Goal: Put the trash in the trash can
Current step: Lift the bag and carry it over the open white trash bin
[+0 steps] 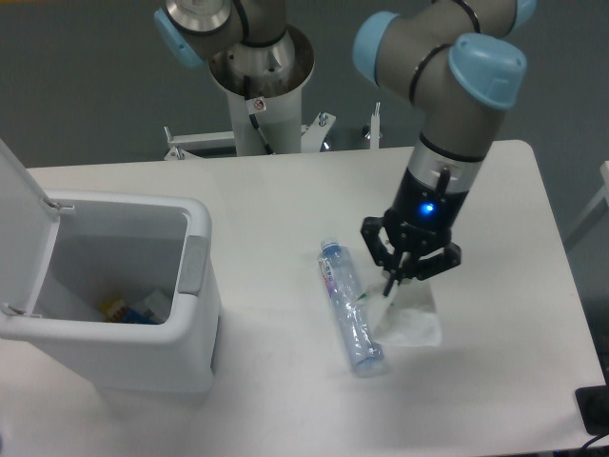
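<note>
Now the tool (394,283) pinches the top of the bag (411,319), and next it must lift it toward the trash can (195,286) at nine o'clock.

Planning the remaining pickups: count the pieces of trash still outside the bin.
2. The bottle lies on the table right of the trash can; the plastic bag hangs from the hand beside it, its lower edge well above the table.

My arm reaches down over the tabletop's right half. My gripper (396,277) points downward, wrist lit blue, fingers pinched close.
</note>
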